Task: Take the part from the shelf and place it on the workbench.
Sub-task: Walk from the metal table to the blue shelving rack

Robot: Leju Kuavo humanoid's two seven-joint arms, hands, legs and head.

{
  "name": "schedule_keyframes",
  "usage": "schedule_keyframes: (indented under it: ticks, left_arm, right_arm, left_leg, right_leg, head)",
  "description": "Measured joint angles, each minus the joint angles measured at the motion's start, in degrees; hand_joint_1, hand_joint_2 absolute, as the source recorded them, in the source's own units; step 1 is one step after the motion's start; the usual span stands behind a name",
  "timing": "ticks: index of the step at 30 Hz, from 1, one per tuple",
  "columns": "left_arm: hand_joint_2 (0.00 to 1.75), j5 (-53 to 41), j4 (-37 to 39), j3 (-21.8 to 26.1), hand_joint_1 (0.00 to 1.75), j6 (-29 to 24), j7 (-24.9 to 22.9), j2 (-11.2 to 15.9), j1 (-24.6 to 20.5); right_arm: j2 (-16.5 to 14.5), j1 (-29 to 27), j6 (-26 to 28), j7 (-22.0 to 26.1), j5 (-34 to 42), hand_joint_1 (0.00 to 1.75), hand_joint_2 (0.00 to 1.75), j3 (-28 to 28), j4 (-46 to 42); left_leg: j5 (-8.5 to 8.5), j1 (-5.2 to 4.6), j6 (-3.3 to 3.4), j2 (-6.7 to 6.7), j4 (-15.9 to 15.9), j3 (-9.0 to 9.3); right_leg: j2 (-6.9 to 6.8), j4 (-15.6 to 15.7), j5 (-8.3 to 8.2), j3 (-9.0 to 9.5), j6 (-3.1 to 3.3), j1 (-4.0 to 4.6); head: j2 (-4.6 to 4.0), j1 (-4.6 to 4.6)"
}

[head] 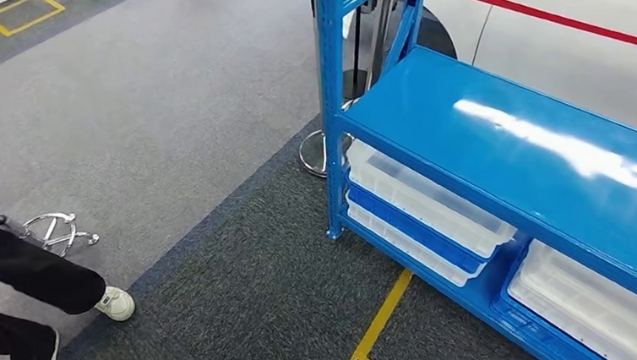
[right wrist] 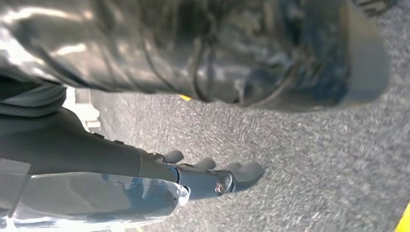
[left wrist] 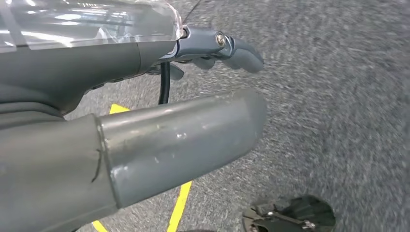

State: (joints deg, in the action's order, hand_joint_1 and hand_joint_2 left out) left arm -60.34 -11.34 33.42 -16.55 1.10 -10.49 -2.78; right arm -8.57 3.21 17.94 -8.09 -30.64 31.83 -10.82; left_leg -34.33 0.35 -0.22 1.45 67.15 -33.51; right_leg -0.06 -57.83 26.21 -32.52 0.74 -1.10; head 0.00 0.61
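Note:
A blue metal shelf [head: 498,133] stands at the right of the head view, its glossy top level bare. Under it, clear plastic bins [head: 435,201] are stacked with a blue tray [head: 411,224] between them, and another clear bin [head: 594,296] sits further right. What the bins contain cannot be made out. My left hand [left wrist: 159,135] hangs over the grey carpet, thumb and fingers [left wrist: 232,48] stretched out, holding nothing. My right hand [right wrist: 193,179] also hangs above the carpet with its fingers [right wrist: 249,170] extended and nothing in it.
A person in black trousers and white shoes [head: 25,277] stands at the left beside a chrome chair base [head: 60,232]. A round stanchion base [head: 317,150] stands by the shelf's corner post. Yellow floor tape [head: 384,315] runs up to the shelf front.

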Motion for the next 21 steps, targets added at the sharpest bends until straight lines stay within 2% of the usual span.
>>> schedule_keyframes:
  ticks: [1,2,3,4,5,6,7,8,9,10,11,14,16,17,19,20,21]
  left_arm:
    - [0.00,0.01,0.00,0.02,0.00,0.00,-0.01,0.01,0.13]
    - [0.00,0.03,0.00,0.03,0.00,0.00,-0.01,0.01,0.26]
    - [0.00,0.06,0.00,0.04,0.00,0.00,-0.01,0.03,0.37]
    - [0.00,0.09,0.00,0.05,0.00,0.00,0.00,0.05,0.43]
    - [0.00,0.12,0.00,0.05,0.00,0.00,0.02,0.09,0.42]
    - [0.00,0.14,0.00,0.07,0.00,0.00,0.04,0.12,0.39]
    - [0.00,0.15,0.00,0.08,0.00,0.00,0.07,0.15,0.35]
    - [0.00,0.16,0.00,0.10,0.00,0.01,0.10,0.18,0.30]
    - [0.00,0.17,0.00,0.13,0.00,0.01,0.12,0.20,0.27]
    - [0.00,0.19,0.00,0.16,0.00,0.01,0.14,0.23,0.23]
    - [0.00,0.20,0.00,0.20,0.00,0.01,0.15,0.25,0.19]
    - [0.00,0.21,0.00,0.27,0.00,0.01,0.15,0.28,0.17]
    - [0.00,0.21,0.00,0.28,0.00,0.02,0.15,0.28,0.17]
    - [0.00,0.21,0.00,0.32,0.00,0.02,0.15,0.27,0.19]
    - [0.00,0.21,0.00,0.48,0.00,0.02,0.16,0.27,0.34]
    - [0.00,0.21,0.00,0.55,0.00,0.02,0.17,0.27,0.39]
    - [0.00,0.21,0.00,0.60,0.00,0.02,0.17,0.27,0.39]
  right_arm:
    - [0.01,0.04,-0.03,0.02,0.00,0.00,0.00,0.02,0.00]
    - [0.01,0.03,-0.07,0.04,0.00,0.00,0.00,0.03,0.00]
    - [0.01,0.01,-0.11,0.05,0.00,0.00,0.00,0.03,0.00]
    - [0.01,-0.01,-0.14,0.06,0.00,0.00,0.00,0.04,0.00]
    - [-0.01,-0.02,-0.17,0.07,0.00,0.00,0.00,0.04,0.00]
    - [-0.03,-0.02,-0.18,0.07,0.00,0.00,0.00,0.04,0.00]
    - [-0.04,0.01,-0.19,0.07,0.00,0.00,0.00,0.04,0.00]
    - [-0.06,0.06,-0.19,0.09,0.00,0.00,0.00,0.04,0.00]
    - [-0.07,0.09,-0.18,0.10,0.00,0.00,0.00,0.05,0.00]
    - [-0.07,0.05,-0.17,0.11,0.00,0.00,0.00,0.06,0.00]
    - [-0.05,-0.03,-0.16,0.12,0.00,0.00,0.00,0.10,0.00]
    - [0.00,-0.22,-0.15,0.11,0.00,0.00,0.00,0.22,0.00]
    - [0.00,-0.22,-0.15,0.11,0.00,0.00,0.00,0.24,0.00]
    - [-0.01,-0.17,-0.15,0.11,0.00,0.00,0.00,0.26,0.00]
    - [-0.02,-0.03,-0.15,0.11,0.00,0.00,0.00,0.33,0.01]
    - [-0.03,0.00,-0.15,0.11,0.00,0.00,0.00,0.37,0.01]
    - [-0.02,-0.02,-0.15,0.11,0.00,0.00,0.00,0.39,0.01]
  left_leg:
    - [-1.57,0.08,-0.13,-0.57,3.83,-1.84]
    - [-2.26,0.15,-0.21,-0.80,6.47,-3.17]
    - [-1.85,0.22,-0.24,-0.91,7.29,-3.70]
    - [-0.63,0.28,-0.23,-0.99,6.53,-3.52]
    - [1.71,0.36,-0.16,-1.37,3.07,-2.05]
    - [3.81,0.47,-0.05,-2.35,-0.96,-0.32]
    - [5.21,0.55,0.07,-3.65,-4.61,1.18]
    - [6.12,0.59,0.23,-4.78,-7.37,2.31]
    - [6.08,0.54,0.39,-5.47,-8.26,2.62]
    - [6.08,0.45,0.62,-5.37,-8.54,2.68]
    - [6.33,0.48,1.03,-4.73,-8.68,2.72]
    - [6.93,0.70,1.95,-3.24,-9.31,2.88]
    - [6.95,0.68,2.00,-3.07,-9.32,2.90]
    - [6.98,0.65,2.14,-2.76,-9.37,2.86]
    - [6.94,0.35,2.49,-0.47,-9.43,2.70]
    - [6.89,0.18,2.64,0.89,-9.43,2.66]
    - [6.80,0.03,2.63,2.15,-9.41,2.71]
  right_leg:
    - [0.71,-0.07,-0.05,-0.13,0.09,0.01]
    - [1.47,-0.17,-0.07,-0.23,0.12,0.01]
    - [2.26,-0.32,-0.07,-0.30,0.10,0.00]
    - [3.07,-0.50,-0.04,-0.35,0.06,-0.03]
    - [3.88,-0.71,0.04,-0.37,-0.06,-0.10]
    - [4.63,-0.93,0.13,-0.41,-0.25,-0.20]
    - [5.36,-1.20,0.22,-0.57,-0.58,-0.20]
    - [6.06,-1.38,0.21,-0.79,-1.02,-0.23]
    - [6.63,-1.40,0.09,-1.05,-1.48,-0.27]
    - [7.24,-1.33,-0.10,-1.32,-2.00,-0.30]
    - [7.42,-1.29,-0.21,-1.47,-2.39,-0.46]
    - [5.94,-1.90,0.17,-1.77,-2.88,-0.62]
    - [5.24,-2.14,0.38,-1.90,-2.90,-0.54]
    - [4.22,-3.70,1.42,-2.69,-2.94,-0.41]
    - [1.68,-11.24,4.68,-6.16,-3.05,-0.21]
    - [0.53,-13.47,5.41,-6.98,-3.03,-0.14]
    - [-0.13,-12.76,4.61,-6.23,-2.86,-0.09]
  head:
    - [0.00,-0.01]
    - [0.00,-0.02]
    - [0.00,-0.02]
    - [0.00,-0.02]
    - [0.00,-0.02]
    - [0.00,-0.02]
    - [0.00,-0.01]
    - [0.00,0.00]
    - [0.00,0.01]
    - [0.00,0.02]
    - [0.00,0.03]
    - [0.00,0.04]
    - [0.00,0.04]
    - [0.00,0.12]
    - [0.00,0.27]
    - [0.00,0.35]
    - [0.00,0.35]
